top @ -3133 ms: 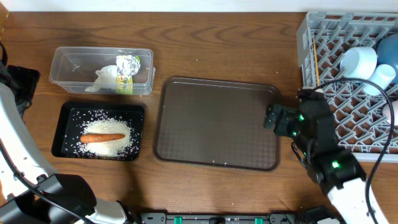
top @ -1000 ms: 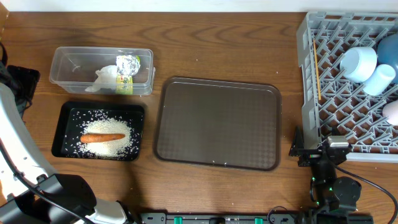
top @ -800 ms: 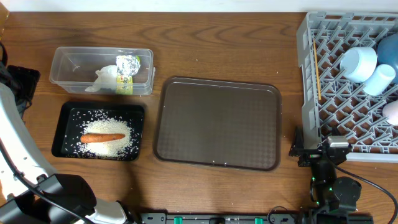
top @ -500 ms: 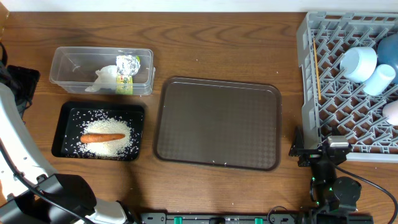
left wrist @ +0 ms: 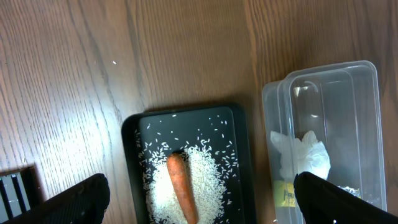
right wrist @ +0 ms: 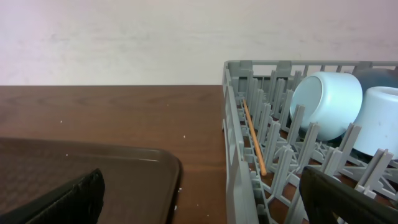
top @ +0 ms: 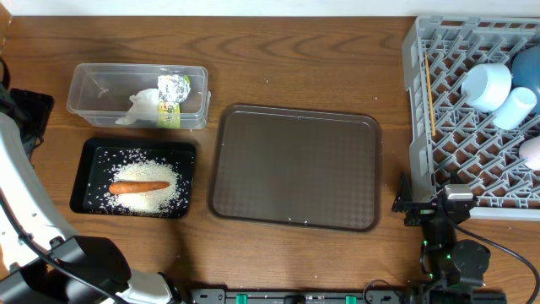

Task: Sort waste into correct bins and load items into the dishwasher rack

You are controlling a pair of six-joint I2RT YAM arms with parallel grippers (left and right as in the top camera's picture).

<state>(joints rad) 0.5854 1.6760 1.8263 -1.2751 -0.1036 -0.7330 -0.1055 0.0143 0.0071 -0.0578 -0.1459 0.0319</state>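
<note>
The rice (top: 160,196) lies heaped in the black tray (top: 135,144) with the carrot (top: 139,187) on top of it. The wrapper (top: 172,98) sits in the clear tub (top: 97,84) just behind. On the other side of the desk (top: 295,59), the rack (top: 418,101) holds the chopsticks (top: 429,93) along its near wall. Further in are the small light-blue bowl (top: 487,86), the white cup (top: 515,107) and the big blue bowl (top: 530,67). The brown tray (top: 295,169) between the two groups carries nothing large.

Judging by this layout, sorting and loading look finished, and this is the parking step. A few pale specks on the brown tray's near rim and on the desk could be stray grains, but they are too small to tell. If they are, the next move would be a fine pinch and a carry to the black tray. Otherwise nothing remains.

The left hand (left wrist: 202,198) hangs above the desk, left of the black tray, fingers spread wide and empty. The right hand (right wrist: 205,199) is likewise wide apart with nothing in it, low beside the rack's corner.

Three seconds back the right arm reached over the desk between the brown tray and the rack. It has since folded down to the front edge. Over the last second nothing has shifted.
</note>
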